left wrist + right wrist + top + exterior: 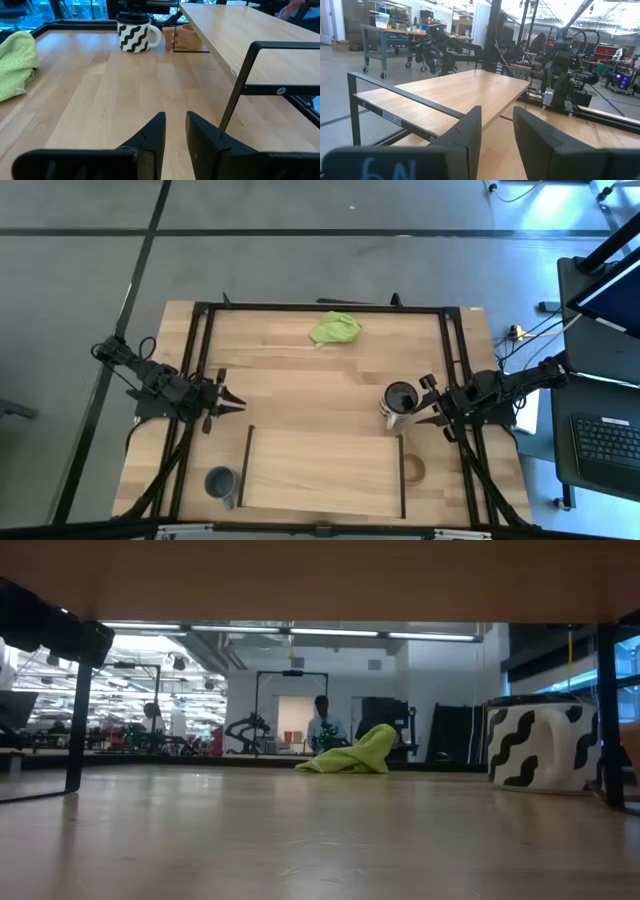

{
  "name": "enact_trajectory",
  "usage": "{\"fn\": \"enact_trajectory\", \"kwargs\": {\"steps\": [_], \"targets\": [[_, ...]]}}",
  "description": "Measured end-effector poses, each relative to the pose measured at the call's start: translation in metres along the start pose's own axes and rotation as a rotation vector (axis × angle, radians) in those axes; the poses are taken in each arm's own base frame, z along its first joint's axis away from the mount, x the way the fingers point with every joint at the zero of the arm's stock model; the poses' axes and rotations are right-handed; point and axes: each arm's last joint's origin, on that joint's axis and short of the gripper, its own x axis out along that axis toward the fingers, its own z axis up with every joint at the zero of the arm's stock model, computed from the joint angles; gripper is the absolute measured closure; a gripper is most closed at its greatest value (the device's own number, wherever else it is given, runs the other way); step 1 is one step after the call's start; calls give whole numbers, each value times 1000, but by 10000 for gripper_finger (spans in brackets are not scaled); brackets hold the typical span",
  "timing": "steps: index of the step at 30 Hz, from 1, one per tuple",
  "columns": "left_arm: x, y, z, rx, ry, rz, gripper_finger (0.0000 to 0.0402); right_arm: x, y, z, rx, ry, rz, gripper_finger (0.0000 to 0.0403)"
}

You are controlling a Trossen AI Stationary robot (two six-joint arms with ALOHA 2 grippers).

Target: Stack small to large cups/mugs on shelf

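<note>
- The left gripper (232,402) hovers over the table's left side, fingers slightly spread, holding nothing.
- The right gripper (428,402) sits just beside the white mug (399,404), fingers slightly parted, empty.
- The shelf (322,471) is bare; the blue-grey mug (220,483) stands left of it, the tan wooden cup (413,469) right.
- A green cloth (336,329) lies near the far edge.

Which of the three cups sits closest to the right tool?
The white mug with black wavy stripes, just beside the right tool. The small tan cup is farther, by the shelf's end; the blue-grey mug is across the table.
</note>
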Motion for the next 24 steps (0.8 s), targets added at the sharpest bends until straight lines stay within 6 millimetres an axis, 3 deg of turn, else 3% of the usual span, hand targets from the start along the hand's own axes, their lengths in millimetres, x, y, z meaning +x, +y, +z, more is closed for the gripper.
{"fn": "enact_trajectory", "kwargs": {"steps": [10,16,24], "targets": [[0,0,0,0,0,0,332,0,0,2,-11,-20,-10,289],[0,0,0,0,0,0,332,-1,-2,15,124,-159,-25,289],[0,0,0,0,0,-1,332,-15,-13,72,88,-310,-179,289]]}}
